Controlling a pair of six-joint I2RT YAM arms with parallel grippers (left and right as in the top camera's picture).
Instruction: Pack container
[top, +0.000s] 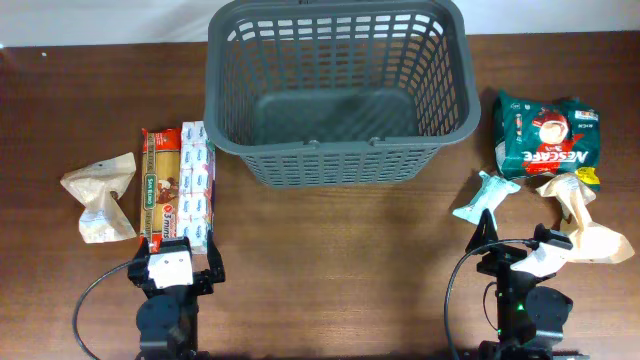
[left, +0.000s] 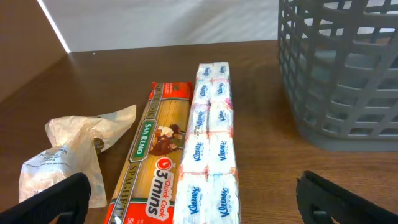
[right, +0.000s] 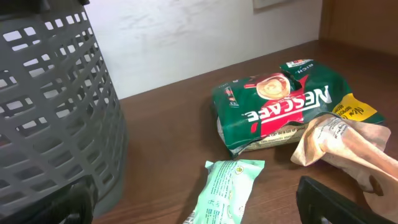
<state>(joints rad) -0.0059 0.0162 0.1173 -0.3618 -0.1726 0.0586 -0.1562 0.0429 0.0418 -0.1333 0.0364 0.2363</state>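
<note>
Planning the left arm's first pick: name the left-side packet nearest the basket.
The Kleenex tissue pack, white and blue; spaghetti packet and beige bag lie farther left.

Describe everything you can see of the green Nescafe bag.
The Nescafe bag is a glossy green plastic pouch, puffy and creased, with a red band carrying white lettering, a coffee-cup picture and a yellow corner patch. It lies flat, label up, on the brown table right of the basket, apart from it. A crumpled beige paper bag overlaps its yellow corner.
</note>
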